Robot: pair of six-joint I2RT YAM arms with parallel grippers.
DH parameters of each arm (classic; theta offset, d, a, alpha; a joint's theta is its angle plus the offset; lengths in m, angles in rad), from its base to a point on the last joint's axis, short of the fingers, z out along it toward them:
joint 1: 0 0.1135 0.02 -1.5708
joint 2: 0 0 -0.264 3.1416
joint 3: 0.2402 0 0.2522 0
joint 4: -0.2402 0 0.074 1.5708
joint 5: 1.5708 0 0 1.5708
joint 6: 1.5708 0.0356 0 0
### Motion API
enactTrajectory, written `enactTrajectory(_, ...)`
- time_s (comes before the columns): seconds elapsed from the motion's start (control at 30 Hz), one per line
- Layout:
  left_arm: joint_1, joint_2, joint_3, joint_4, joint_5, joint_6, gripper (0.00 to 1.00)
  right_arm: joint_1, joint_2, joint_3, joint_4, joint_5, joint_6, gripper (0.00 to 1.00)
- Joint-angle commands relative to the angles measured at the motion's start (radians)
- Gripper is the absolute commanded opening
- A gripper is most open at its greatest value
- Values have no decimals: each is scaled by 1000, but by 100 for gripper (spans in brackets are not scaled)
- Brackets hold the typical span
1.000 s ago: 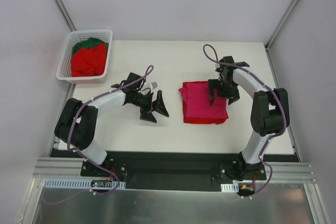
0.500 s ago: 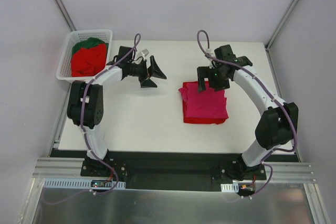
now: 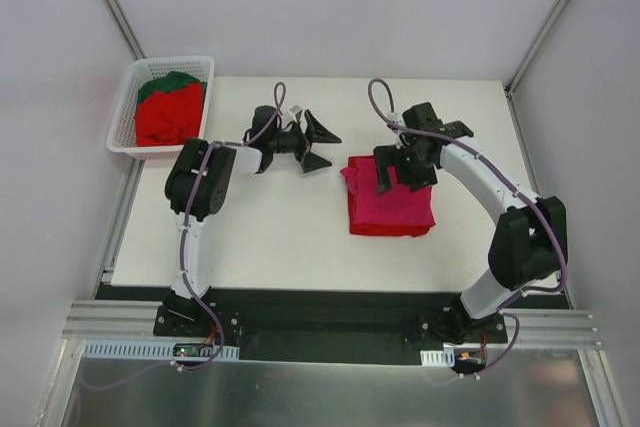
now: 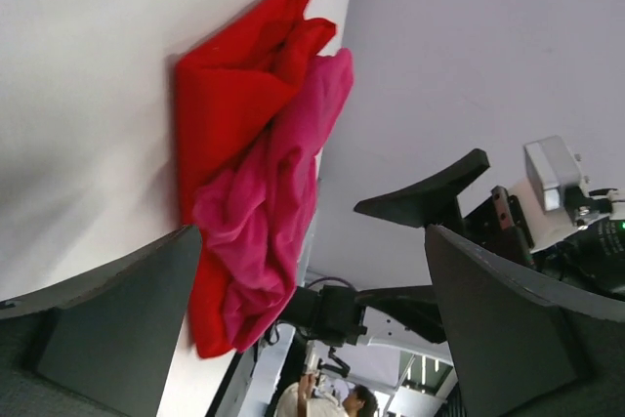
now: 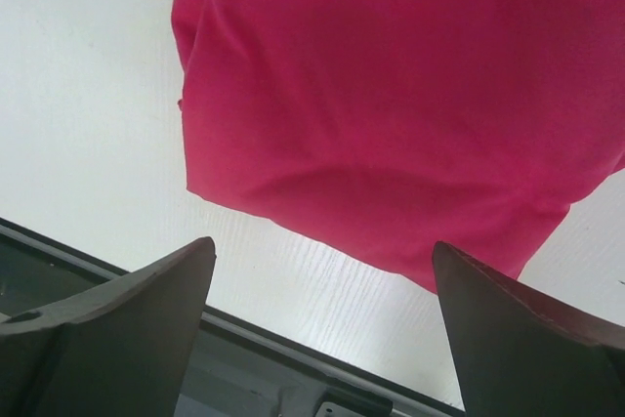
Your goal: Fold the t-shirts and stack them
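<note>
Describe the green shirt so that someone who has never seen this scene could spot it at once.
Look to the far left corner of the white table, where a white lattice basket sits. The green shirt is the dark bundle at the basket's far end, behind the bright red cloth that fills the rest.

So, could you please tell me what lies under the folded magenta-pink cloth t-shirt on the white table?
A folded bright red cloth t-shirt lies under the magenta-pink t-shirt, its edges peeking out. Most of it is covered, so anything else beneath cannot be seen.
</note>
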Motion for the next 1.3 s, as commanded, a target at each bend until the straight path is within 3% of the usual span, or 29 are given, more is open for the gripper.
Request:
enactTrajectory(0.0, -58, 16, 101, 147, 7, -83, 99, -23, 12, -19, 40, 23, 21, 96)
enactTrajectory(0.2, -83, 13, 112, 104, 11, -68, 99, -92, 79, -33, 89, -53, 64, 96)
enactTrajectory(0.5, -83, -83, 95, -215, 5, 171, 99, -106, 164, -10, 94, -90, 76, 96)
enactTrajectory(1.27, -164, 11, 167, -217, -12, 161, 99, -127, 159, -54, 86, -98, 58, 96)
